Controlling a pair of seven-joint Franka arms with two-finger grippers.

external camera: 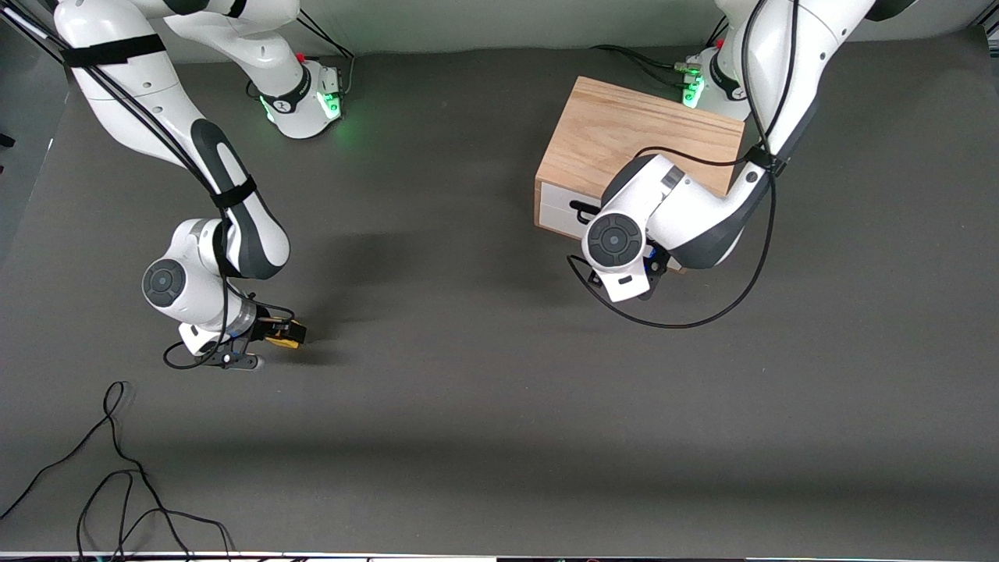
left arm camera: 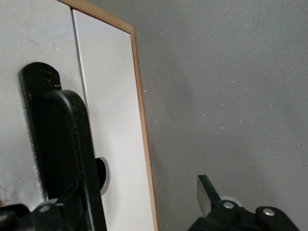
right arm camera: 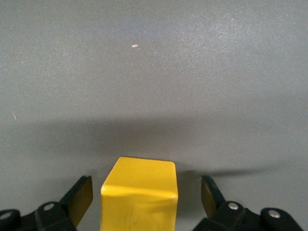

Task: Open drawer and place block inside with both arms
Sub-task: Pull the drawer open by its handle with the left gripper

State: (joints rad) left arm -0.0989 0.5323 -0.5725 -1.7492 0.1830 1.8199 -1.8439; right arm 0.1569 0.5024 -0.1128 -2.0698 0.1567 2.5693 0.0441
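The yellow block sits on the table toward the right arm's end. My right gripper is low around it. In the right wrist view the block stands between the open fingers with a gap on each side. The oak box stands toward the left arm's end, and its white drawer front looks shut. My left gripper is in front of the drawer, hidden under its wrist. In the left wrist view the black handle fills the space beside one open finger.
Loose black cables lie on the table near the front camera at the right arm's end. The left arm's cable loops onto the mat in front of the box. The green-lit bases stand along the table's edge farthest from the front camera.
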